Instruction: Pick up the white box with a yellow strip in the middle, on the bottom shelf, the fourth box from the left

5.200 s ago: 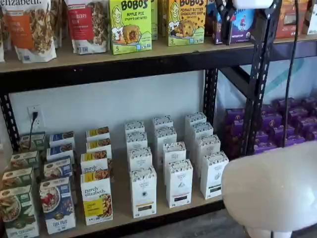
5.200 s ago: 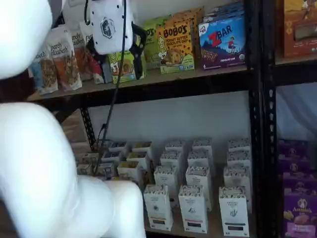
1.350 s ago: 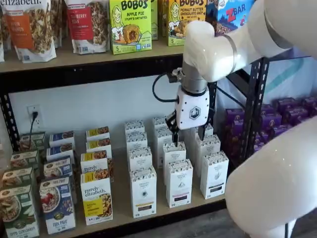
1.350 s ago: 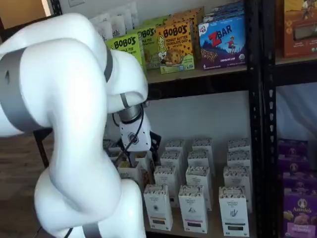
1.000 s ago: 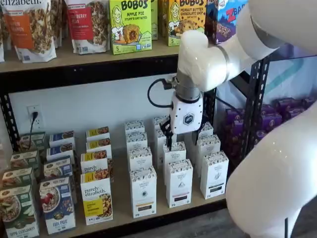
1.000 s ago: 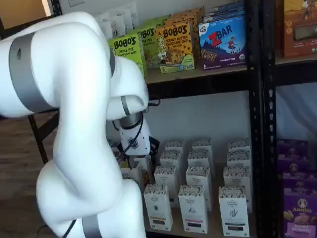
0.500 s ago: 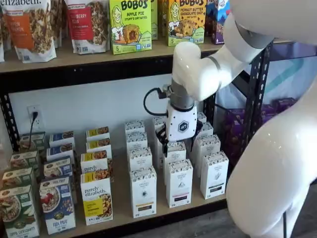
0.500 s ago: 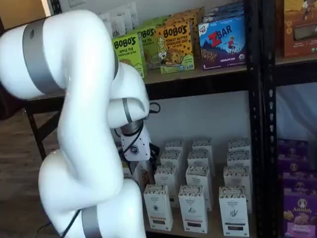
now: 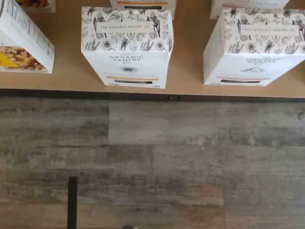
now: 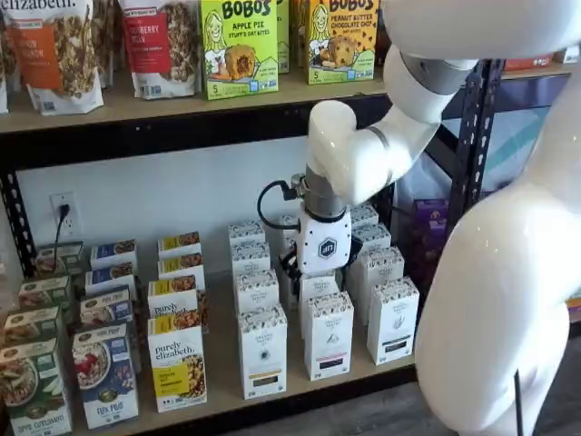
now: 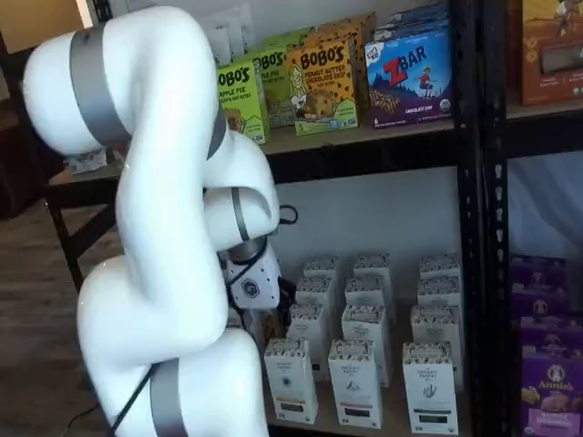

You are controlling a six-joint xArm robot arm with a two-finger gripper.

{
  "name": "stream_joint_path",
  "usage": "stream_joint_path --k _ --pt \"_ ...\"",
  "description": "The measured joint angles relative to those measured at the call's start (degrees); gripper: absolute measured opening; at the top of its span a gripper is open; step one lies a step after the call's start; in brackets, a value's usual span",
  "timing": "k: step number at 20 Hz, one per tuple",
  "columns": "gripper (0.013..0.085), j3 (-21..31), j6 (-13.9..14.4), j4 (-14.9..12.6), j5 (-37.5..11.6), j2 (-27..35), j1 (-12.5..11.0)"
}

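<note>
The white box (image 10: 263,351) stands at the front edge of the table (image 10: 223,356), foremost in its file of like cartons. The purely elizabeth box (image 10: 177,363) is just beside it toward the left edge, and a pink-banded carton (image 10: 329,336) toward the right. In the wrist view its speckled top and thin orange band (image 9: 126,47) are seen close to the front rail. It is also seen in a shelf view (image 11: 290,378).

The jaws are held low over the cartons, above the file next to the target and farther back than the front row. They are spread. Only dark slivers are seen beneath the white body, and none appear in the wrist view.

Several faults could follow from here. The pink-banded neighbour could be seized by mistake if the descent is made without a shift toward the front-left. The tall, narrow cartons are judged easy to tip. A finger caught on a top flap could topple one, or the target could be pushed over the front edge. The carton directly behind the target is close, so it could be pinched along with it.

In one shelf view the left part of the table is covered by the arm (image 11: 155,209). In the other, the right end is blocked by it.
</note>
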Motion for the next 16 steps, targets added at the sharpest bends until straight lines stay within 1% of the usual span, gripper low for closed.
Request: stream_joint_path --k 3,7,10,12,14,16 --pt "0.0850 -1.3 1.9 -1.8 -2.3 3.4 0.2" --pt "0.0850 -2.5 2.9 -2.9 -6.0 7.4 0.0" --pt "0.0850 -2.9 1.8 -2.1 -9.0 9.5 -0.3" --pt "0.0850 -3.5 1.5 -2.1 -9.9 10.8 -0.6" --pt "0.0850 -4.2 0.0 -0.6 -10.6 12.2 -0.7" --pt "0.0850 -5.1 -0.1 -0.5 -11.4 13.9 -0.7"
